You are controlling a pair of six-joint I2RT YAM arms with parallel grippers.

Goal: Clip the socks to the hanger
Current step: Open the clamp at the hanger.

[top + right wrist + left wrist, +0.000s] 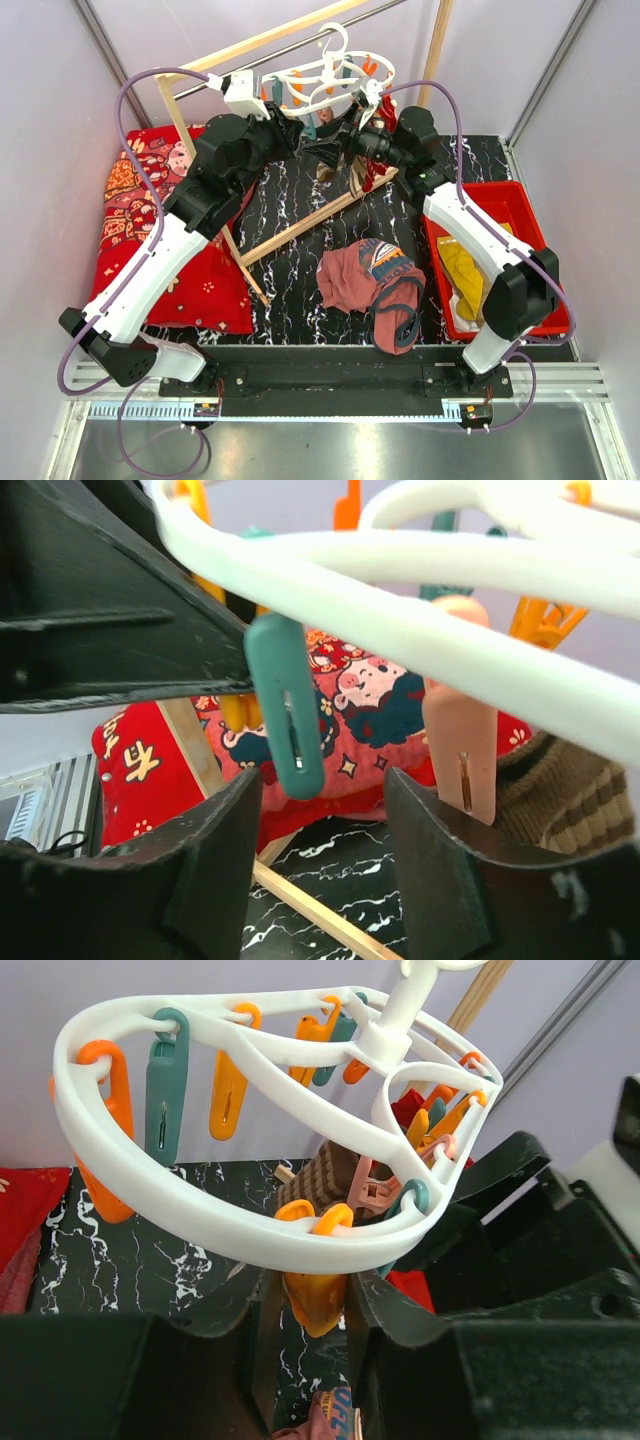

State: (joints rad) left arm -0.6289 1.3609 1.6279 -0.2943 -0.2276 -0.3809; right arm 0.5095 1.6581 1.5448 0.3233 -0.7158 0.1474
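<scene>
Left wrist — hanger [200, 1212] hook points up; left tool [311, 1322] clamps orange peg [317, 1295], right tool [322, 805] apart.

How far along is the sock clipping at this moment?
Done: a brown striped sock hangs from the hanger beside a pink peg. In hand: left end effector pinches an orange peg; right end effector stands open around a teal peg. Remaining: yellow sock lies in the red bin.

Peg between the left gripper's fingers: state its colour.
The peg is orange, clearest in the left wrist view.
</scene>
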